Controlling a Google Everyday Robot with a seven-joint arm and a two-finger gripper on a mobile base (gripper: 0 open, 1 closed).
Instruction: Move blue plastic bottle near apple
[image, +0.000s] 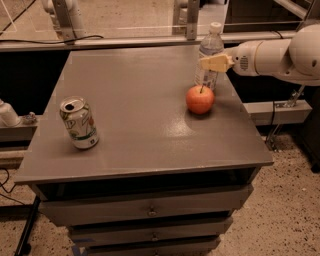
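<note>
- Fingers of the gripper are seen opening just in front of the blue plastic bottle, with one pale yellowish finger laid across the front of the bottle at about mid-height.
- In the camera view, the gripper is held over the far right part of the table, at the end of a white arm that reaches in from the right edge.
- The bottle is upright, its white cap at the top and its label partly covered by the finger.
- The bottle is placed just behind the apple; its base is hidden by the apple, so contact with the tabletop cannot be judged.
- The apple is set on the table with its dark stem pointing up, near the right edge.
- A green-and-white soda can is stood upright near the front left of the table, well apart from the apple and the bottle.
- Drawers are stacked below the tabletop.
- A small white object is seen on a ledge to the left of the table.
</note>
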